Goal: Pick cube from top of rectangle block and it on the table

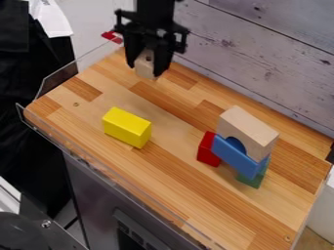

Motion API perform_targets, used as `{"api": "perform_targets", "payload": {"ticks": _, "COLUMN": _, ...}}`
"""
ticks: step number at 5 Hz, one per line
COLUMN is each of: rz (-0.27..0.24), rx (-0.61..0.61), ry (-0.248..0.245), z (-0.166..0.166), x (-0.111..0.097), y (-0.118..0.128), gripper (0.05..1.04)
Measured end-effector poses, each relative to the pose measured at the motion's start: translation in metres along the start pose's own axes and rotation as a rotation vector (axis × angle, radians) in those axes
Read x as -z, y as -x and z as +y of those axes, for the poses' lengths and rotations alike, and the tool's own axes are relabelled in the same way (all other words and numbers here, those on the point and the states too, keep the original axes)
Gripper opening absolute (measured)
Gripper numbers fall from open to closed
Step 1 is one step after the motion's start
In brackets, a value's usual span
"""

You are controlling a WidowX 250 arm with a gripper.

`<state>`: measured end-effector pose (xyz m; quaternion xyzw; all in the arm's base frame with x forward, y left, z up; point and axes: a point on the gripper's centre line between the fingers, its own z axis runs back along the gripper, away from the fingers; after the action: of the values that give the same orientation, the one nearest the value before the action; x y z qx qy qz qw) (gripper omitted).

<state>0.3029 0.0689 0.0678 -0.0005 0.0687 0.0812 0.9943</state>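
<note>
One natural-wood arch block (251,126), set above one blue block (236,158), which lay slanted. One red block (207,152), at the blue one's left end; one green block (252,181), under its lower right end. One wall of pale, knotted planks (261,61), behind. One small red item (112,37), upper left, near the wooden top's far corner.

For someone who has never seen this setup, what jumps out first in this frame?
Probably the bright yellow block, alone on the left part of the wooden tabletop. Next comes the stack at the right, where a pale wooden arch block tops a blue piece, with a red block and a green block low down. Near the top edge, the black gripper holds a small wooden cube.
</note>
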Motion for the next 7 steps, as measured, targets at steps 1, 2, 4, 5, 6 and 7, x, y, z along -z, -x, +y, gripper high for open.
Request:
{"api": "perform_targets", "payload": {"ticks": 1, "rz": 0.024, "rx": 0.002, "ry": 0.0, "z": -0.003, "x": 0.012, "y": 0.001, "gripper": 0.582}}
{"api": "perform_targets", "payload": {"ticks": 2, "rz": 0.058, "rx": -0.007, "ry": 0.001, "z": -0.004, "x": 0.033, "y": 0.003, "gripper": 0.582}}
{"api": "perform_targets", "payload": {"ticks": 4, "rz": 0.068, "rx": -0.028, "ry": 0.017, "z": -0.006, "x": 0.05, "y": -0.002, "gripper": 0.582}}
{"api": "perform_targets", "payload": {"ticks": 5, "rz": 0.093, "rx": -0.038, "ry": 0.01, "z": -0.004, "x": 0.052, "y": -0.003, "gripper": 0.636}}
{"api": "perform_targets", "payload": {"ticks": 6, "rz": 0.093, "rx": -0.044, "ry": 0.011, "z": -0.001, "x": 0.048, "y": -0.002, "gripper": 0.928}}
{"api": "perform_targets", "payload": {"ticks": 7, "rz": -0.051, "rx": -0.045, "ry": 0.009, "z": -0.001, "x": 0.001, "y": 0.003, "gripper": 1.005}}
